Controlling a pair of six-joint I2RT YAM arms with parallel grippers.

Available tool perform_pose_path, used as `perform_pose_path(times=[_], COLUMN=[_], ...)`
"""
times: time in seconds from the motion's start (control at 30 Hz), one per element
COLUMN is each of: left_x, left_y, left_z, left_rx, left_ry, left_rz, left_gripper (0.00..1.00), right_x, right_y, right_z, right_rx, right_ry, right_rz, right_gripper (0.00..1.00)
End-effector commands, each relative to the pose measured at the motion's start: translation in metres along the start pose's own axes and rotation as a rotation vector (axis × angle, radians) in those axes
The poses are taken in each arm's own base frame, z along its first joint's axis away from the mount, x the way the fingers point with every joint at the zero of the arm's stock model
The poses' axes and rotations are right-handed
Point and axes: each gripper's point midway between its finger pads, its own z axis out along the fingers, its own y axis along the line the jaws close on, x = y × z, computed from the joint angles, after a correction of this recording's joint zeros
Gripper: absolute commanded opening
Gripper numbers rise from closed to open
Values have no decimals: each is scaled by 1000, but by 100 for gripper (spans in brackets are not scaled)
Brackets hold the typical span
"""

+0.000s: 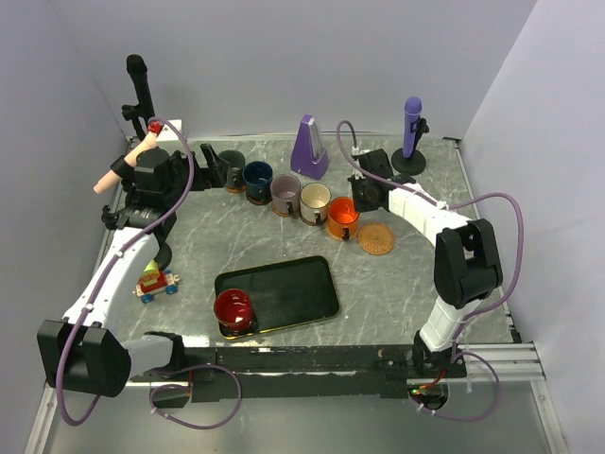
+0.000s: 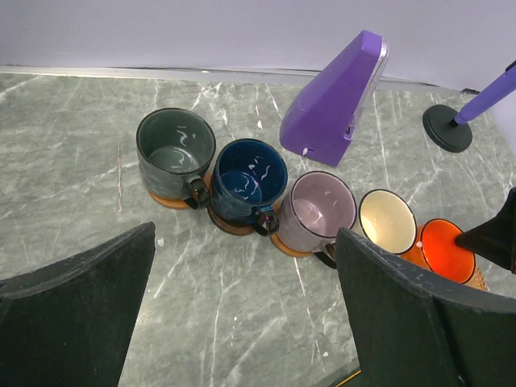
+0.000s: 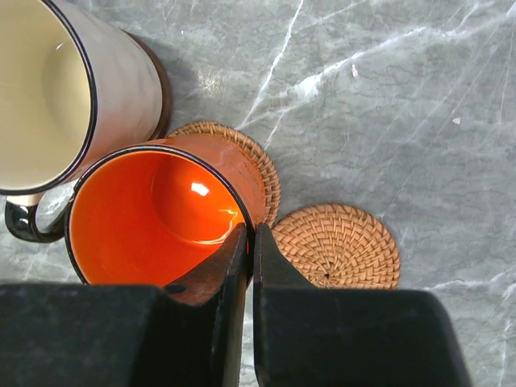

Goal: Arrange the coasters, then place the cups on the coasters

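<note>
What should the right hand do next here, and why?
Probably release and lift clear: the right hand pinches the rim of the orange cup, which sits on its coaster. The red cup is on the tray; the last coaster is bare.

Grey marbled table [image 3: 403, 97]; orange cup [image 3: 145, 218]; woven tan coaster [image 3: 339, 246]; black tray [image 1: 293, 284].

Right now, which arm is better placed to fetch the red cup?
Left, probably: the left tool is open and free, and the red cup sits at the tray's left end. The right tool grips the orange cup's rim.
</note>
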Motion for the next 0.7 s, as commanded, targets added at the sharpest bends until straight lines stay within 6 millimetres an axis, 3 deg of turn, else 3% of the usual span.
perform_pose_path(times=[0.0, 0.57, 0.67], left_x=[-19, -19, -20], left_y=[-8, -6, -6], left_z=[-5, -5, -5], left_rx=[24, 19, 18], left_ry=[-63, -64, -66], left_rz=[26, 24, 26], left_gripper=[96, 97, 97], right_x=[-36, -55, -64], right_y=[-4, -3, 0], right_z=[-6, -24, -41], right_rx=[19, 11, -5], right_ry=[-97, -142, -184], right_rz=[-2, -27, -19], right_gripper=[10, 38, 52])
